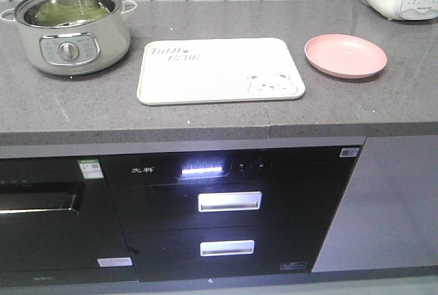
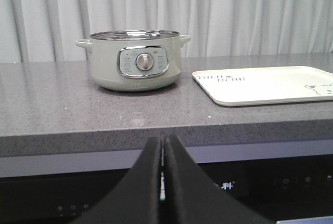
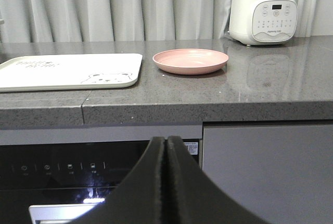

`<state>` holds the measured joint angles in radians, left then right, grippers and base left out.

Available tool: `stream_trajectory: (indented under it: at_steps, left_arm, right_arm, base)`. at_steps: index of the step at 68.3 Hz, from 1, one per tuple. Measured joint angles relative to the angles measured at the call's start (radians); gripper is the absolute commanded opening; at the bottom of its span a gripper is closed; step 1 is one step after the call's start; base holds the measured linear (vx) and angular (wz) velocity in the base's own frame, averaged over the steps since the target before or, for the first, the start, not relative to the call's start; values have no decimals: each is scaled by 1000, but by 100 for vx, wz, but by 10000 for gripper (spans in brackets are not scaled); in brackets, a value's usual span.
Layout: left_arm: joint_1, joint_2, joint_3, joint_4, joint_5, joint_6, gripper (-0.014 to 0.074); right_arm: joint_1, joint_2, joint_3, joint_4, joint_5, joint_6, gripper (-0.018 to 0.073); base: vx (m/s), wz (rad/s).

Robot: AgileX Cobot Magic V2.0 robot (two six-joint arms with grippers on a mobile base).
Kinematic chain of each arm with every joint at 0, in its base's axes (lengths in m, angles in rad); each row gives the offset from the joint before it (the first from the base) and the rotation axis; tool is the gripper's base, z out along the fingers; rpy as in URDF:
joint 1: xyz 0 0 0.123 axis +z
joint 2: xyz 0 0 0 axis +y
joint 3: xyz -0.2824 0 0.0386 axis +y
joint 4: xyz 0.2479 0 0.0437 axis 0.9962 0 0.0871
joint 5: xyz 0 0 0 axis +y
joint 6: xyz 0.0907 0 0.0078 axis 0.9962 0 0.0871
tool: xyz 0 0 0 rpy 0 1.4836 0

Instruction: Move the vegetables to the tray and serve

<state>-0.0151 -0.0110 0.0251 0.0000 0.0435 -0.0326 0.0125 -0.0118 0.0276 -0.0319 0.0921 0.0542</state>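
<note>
Left pincer (image 2: 163,174) and right pincer (image 3: 166,174) both clenched, empty, low before the grey stone bench (image 1: 205,120). The bright green leafy lettuce (image 1: 65,11) lies in the pale-green electric pot (image 1: 68,48), ten o'clock from the cream-white rectangular bear tray (image 1: 205,79). Best bet: left pincer opens wide and drops straight inside the rim.

Soft pastels on a speckled grey countertop (image 1: 205,120).
Far left, a sage-green electric pot (image 1: 68,45) holds bright green lettuce (image 1: 65,11); the cream-white tray (image 1: 219,76) bears grey lettering and a bear-face drawing; the plate (image 1: 345,55) right of it is plain pink; the appliance fronts (image 1: 233,240) below are glossy black.
</note>
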Motion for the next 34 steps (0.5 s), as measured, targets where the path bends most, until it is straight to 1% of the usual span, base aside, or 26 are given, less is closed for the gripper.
stream_trajectory:
  at_steps: [34]
  left_arm:
    - [0, 0, 0, 0, 0, 0, -7]
  right_arm:
    - [0, 0, 0, 0, 0, 0, -6]
  base:
    - [17, -2]
